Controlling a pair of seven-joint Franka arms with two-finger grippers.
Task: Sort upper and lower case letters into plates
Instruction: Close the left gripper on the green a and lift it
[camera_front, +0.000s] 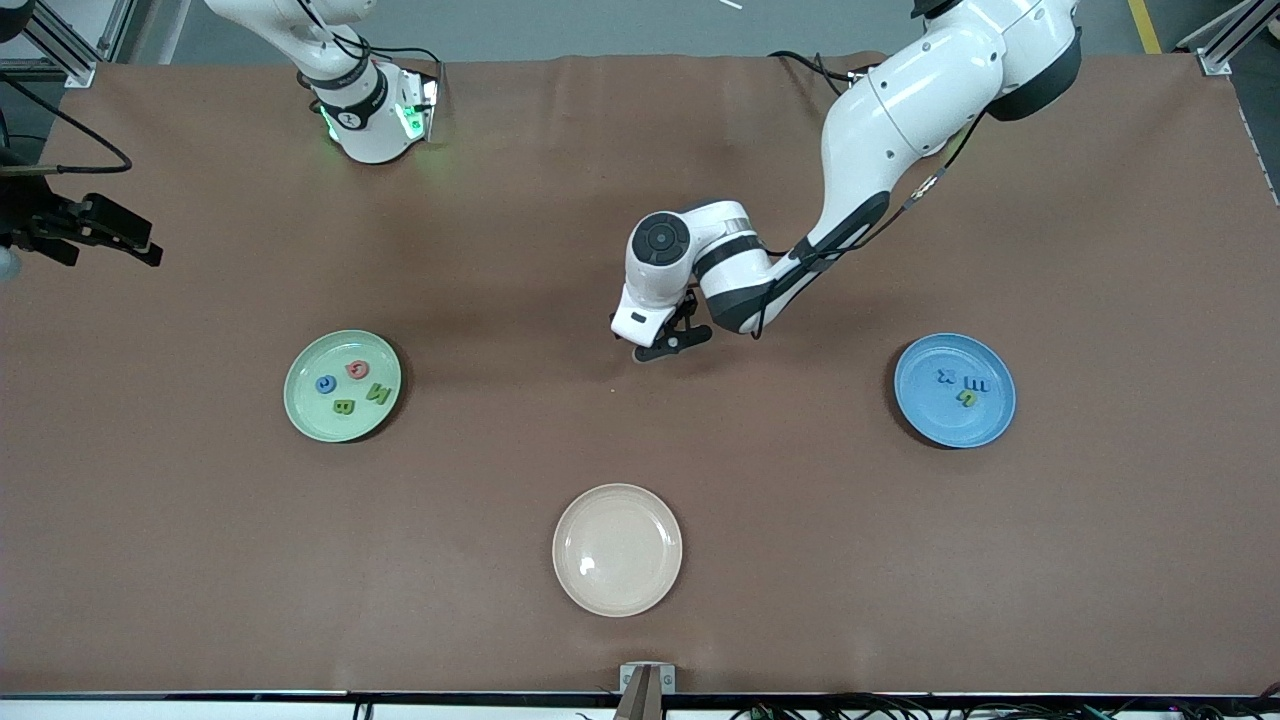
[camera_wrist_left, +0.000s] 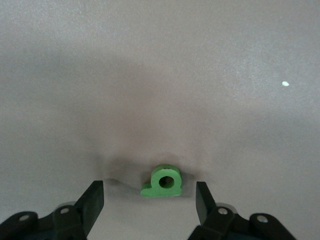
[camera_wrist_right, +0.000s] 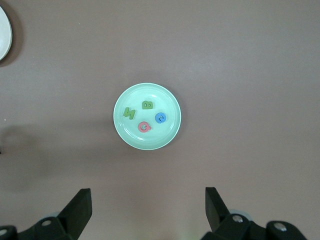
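Plastic green letter (camera_wrist_left: 162, 182), light, stiff and best pinched across its flat sides, lies on the brown surface (camera_front: 200, 560) mid-table between the wide-open fingers of the left end effector (camera_wrist_left: 149, 197), while the right end effector (camera_wrist_right: 148, 205) waits, open, high above the green plate (camera_wrist_right: 170, 100).

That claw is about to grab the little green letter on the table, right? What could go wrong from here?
1. The green letter is tiny and lies flat between the left gripper's open fingers; it may slip out or twist as they close.
2. The fingertips sit low over the table and could scrape it.
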